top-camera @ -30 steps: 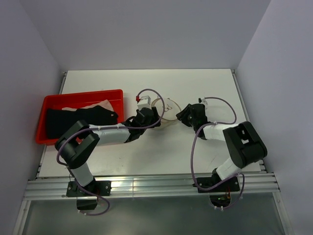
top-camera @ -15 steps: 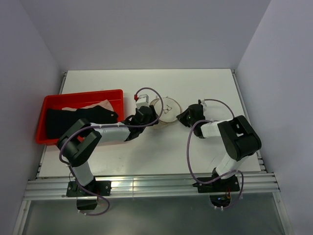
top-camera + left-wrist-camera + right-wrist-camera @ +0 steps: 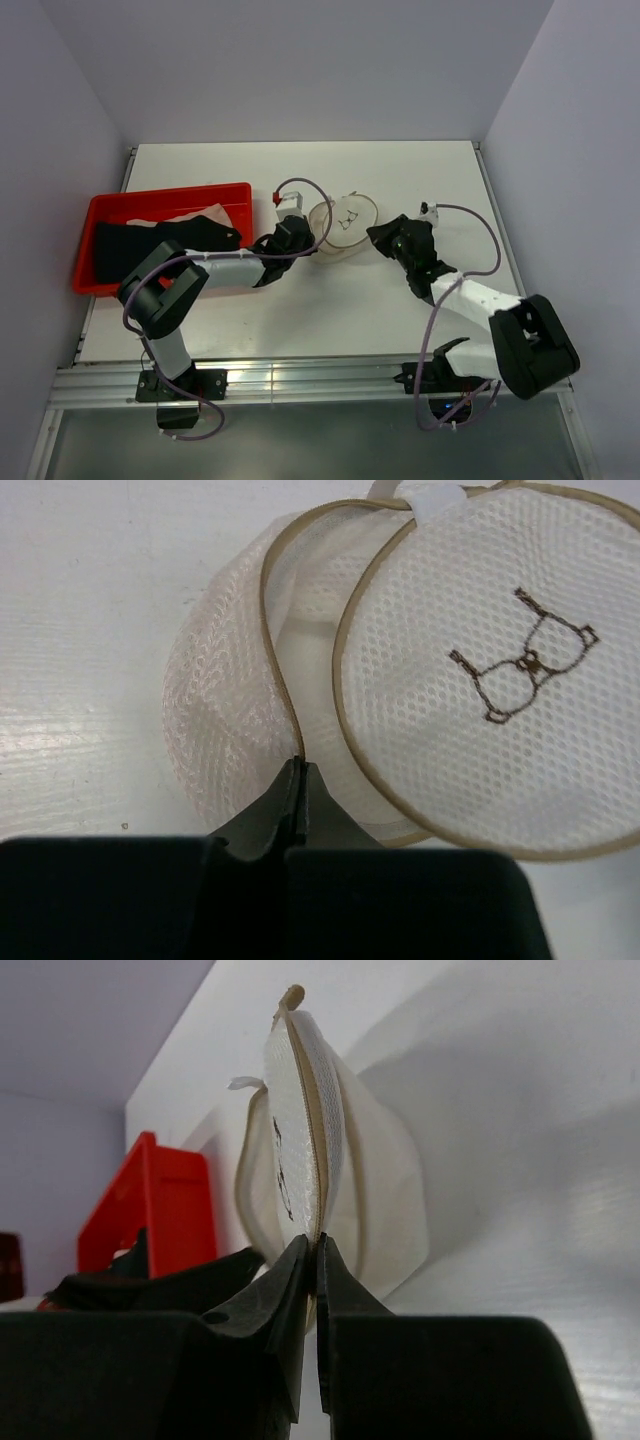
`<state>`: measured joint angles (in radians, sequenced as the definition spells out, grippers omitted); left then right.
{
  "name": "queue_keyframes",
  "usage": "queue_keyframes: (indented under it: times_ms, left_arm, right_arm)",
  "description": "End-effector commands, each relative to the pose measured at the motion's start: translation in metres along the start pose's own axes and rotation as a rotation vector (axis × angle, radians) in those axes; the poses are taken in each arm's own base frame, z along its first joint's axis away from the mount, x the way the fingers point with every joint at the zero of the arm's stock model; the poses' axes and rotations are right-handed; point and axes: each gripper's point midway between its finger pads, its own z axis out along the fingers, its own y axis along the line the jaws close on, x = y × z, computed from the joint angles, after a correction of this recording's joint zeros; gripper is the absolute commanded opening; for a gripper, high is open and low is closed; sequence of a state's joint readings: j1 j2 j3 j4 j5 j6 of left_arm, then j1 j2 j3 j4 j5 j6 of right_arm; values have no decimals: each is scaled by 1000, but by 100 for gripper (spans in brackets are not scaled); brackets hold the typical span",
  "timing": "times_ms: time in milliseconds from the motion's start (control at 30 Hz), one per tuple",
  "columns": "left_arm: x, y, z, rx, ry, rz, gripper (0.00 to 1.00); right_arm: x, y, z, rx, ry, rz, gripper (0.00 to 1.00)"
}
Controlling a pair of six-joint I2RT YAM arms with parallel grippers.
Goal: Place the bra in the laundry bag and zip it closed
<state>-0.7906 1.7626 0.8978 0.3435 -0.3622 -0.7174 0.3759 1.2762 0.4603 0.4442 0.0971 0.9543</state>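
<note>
Left gripper (image 3: 297, 772) pinches the bag (image 3: 225, 710) at its rim and right gripper (image 3: 314, 1250) clamps the lid (image 3: 300, 1110) edge, propping it open mid-table. Nothing dark shows inside. A black garment (image 3: 150, 248), likely the bra, lies in the red tray (image 3: 170, 190), so loading and zipping are not yet done.

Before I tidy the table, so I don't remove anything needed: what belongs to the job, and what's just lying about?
Job: laundry bag; its lid; black garment, probably the bra; left fingers, shut on the bag's rim; right fingers, shut on the lid's edge.
Lying about: red tray holding the garment.
</note>
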Motion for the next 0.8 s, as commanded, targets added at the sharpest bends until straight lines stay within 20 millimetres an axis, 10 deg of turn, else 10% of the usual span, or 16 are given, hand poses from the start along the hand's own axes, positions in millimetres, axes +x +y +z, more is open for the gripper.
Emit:
queue_keyframes:
  times_ms: [0, 333, 767]
  left_arm:
    - [-14, -17, -9, 96, -41, -15, 0]
    - [10, -39, -28, 236, -4, 59, 0]
    - [18, -60, -30, 326, 29, 111, 0]
  right_arm:
    - [5, 5, -22, 1, 5, 40, 0]
    - [-41, 61, -20, -48, -93, 286, 0]
    - [-116, 89, 67, -98, -208, 775, 17]
